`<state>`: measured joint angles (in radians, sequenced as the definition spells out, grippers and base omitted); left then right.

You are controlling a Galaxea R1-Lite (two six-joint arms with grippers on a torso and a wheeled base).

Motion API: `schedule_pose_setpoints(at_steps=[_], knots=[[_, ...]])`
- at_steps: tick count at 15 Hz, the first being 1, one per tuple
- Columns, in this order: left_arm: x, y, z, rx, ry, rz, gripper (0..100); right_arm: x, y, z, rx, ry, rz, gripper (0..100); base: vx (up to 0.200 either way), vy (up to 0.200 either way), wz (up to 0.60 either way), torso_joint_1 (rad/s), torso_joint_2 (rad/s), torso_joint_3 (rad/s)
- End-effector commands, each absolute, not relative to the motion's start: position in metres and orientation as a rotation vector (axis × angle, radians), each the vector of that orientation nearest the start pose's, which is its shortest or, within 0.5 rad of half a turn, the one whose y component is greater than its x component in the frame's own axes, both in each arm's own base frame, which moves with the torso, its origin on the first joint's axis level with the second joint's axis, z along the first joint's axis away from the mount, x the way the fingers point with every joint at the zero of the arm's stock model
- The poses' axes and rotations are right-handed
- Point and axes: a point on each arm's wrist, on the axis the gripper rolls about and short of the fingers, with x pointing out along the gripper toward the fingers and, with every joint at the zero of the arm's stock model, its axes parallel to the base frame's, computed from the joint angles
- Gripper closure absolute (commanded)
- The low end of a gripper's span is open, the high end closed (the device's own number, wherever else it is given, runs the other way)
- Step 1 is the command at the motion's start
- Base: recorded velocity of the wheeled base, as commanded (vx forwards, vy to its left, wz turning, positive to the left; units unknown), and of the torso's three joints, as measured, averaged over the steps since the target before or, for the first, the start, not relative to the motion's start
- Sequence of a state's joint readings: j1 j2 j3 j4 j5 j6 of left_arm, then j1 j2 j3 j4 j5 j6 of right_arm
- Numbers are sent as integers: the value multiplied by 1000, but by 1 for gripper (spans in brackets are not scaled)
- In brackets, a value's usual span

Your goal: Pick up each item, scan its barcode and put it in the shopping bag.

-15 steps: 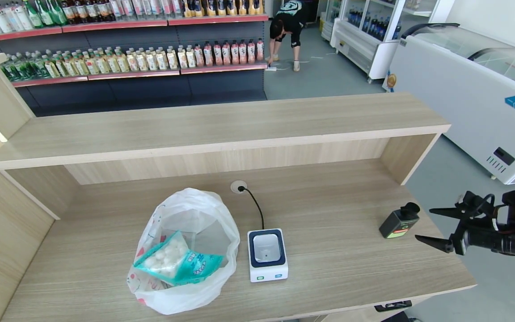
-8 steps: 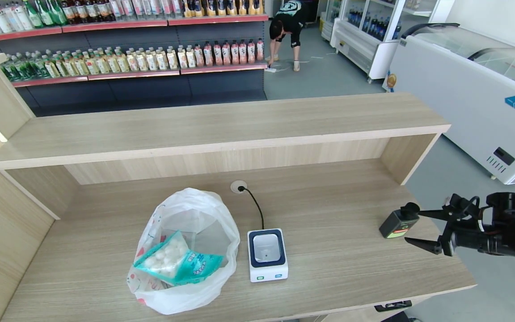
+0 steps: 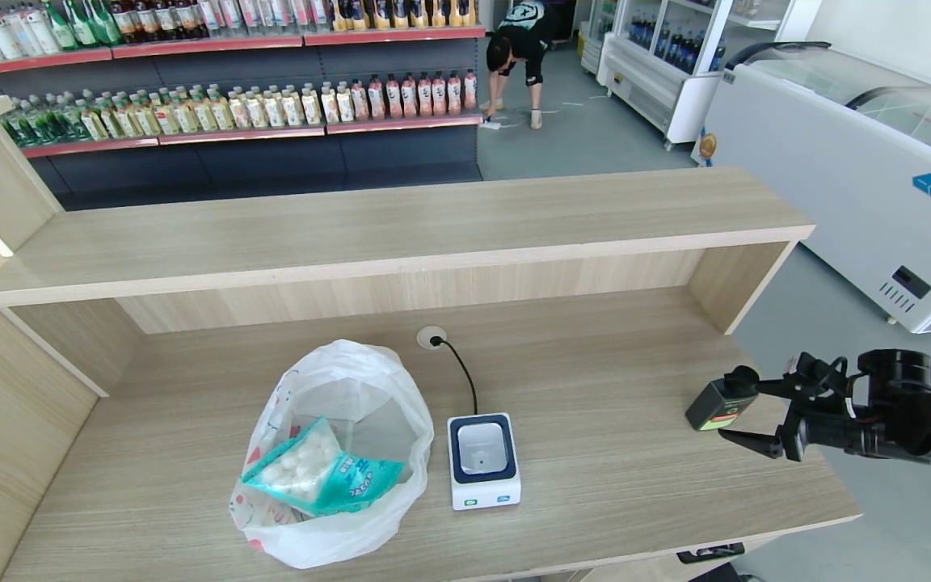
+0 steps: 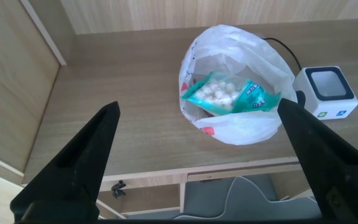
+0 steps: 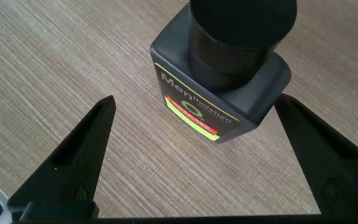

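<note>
Black bottle point(image 3: 722, 400) stands cap-up on the counter point(image 3: 595, 380) just ahead of the right gripper point(image 3: 739, 412), whose fingers point(image 5: 73, 168) are spread wide either side of it, lined up I'd guess to squeeze its flat sides, with scanner point(image 3: 482, 459) and shopping bag point(image 3: 336, 388) well off to its left.

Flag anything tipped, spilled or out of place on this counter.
Nothing stands out. The dark bottle stands upright and intact by the open right gripper, the teal packet sits in the shopping bag, and the scanner sits flat beside it. No spill shows.
</note>
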<state>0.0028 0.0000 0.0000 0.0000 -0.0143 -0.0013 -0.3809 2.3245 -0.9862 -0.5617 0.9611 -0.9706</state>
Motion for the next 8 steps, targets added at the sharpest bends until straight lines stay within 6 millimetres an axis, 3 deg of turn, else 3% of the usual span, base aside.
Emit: schedule_pose_setpoints(at_steps=[1, 8], knots=[[-23, 0, 75, -2, 0, -12, 0, 369, -122, -6, -420, 290, 792, 0, 0, 0, 0, 0, 0, 0], [-23, 0, 75, -2, 0, -12, 0, 380, -111, -13, -426, 277, 830, 0, 0, 0, 0, 0, 0, 0]])
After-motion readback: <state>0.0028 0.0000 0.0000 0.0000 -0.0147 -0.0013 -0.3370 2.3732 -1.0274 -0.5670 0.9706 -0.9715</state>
